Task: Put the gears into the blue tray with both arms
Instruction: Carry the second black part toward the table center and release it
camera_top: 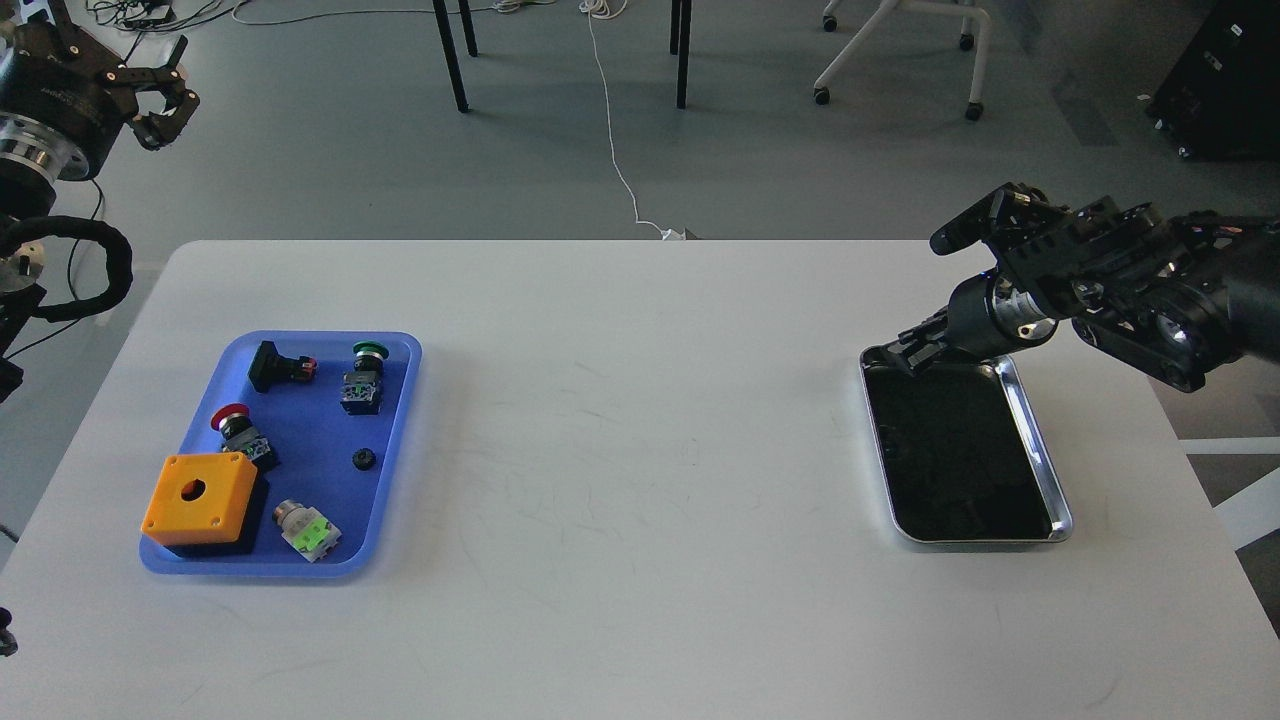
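Gear (363,459) seen inside blue tray (300,548), right of centre, lying flat. Second gear not found; possibly lost against steel tray's (1040,455) black floor. Right gripper (915,340) down at that tray's far-left corner, opening and load unreadable. Left gripper (165,105) raised off-table beyond blue tray, fingers parted, empty. Right arm judged nearer any remaining pick.

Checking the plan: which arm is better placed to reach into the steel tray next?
Right. The right gripper hangs at the far rim of the steel tray; the left gripper is raised beyond the table, far left.
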